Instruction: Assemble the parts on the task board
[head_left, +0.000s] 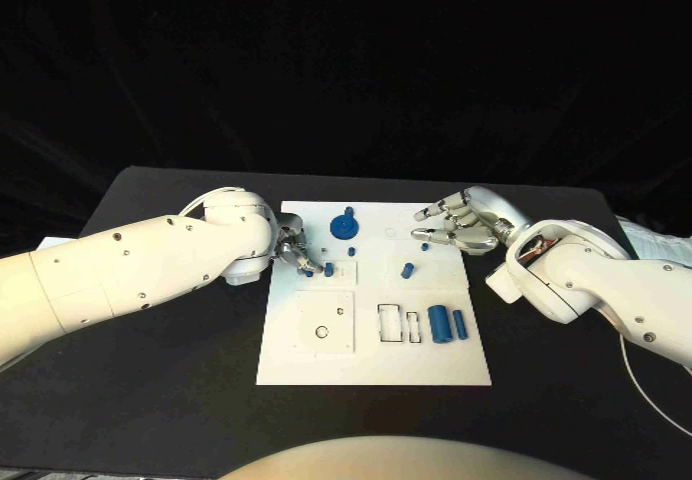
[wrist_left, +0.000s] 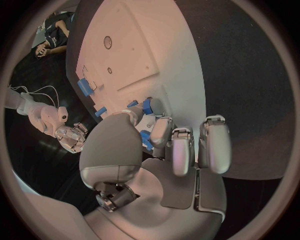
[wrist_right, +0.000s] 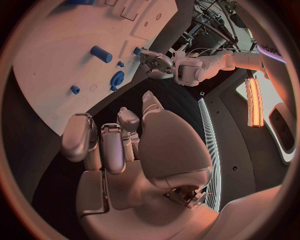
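Robot lab: black-draped table (head_left: 173, 400), metal rigging (wrist_right: 215, 22), cables.

The left arm (head_left: 130, 265) is extended in from the near left, wrist bent inward. The left hand (head_left: 293, 252) is lowered at the end of it, fingers (wrist_left: 181, 147) curled downward and drawn close together — whether anything is gripped cannot be determined. The right arm (head_left: 599, 285) is extended in from the right. The right hand (head_left: 462, 225) is raised, fingers (wrist_right: 103, 145) loosely curled and slightly apart — nothing is held.
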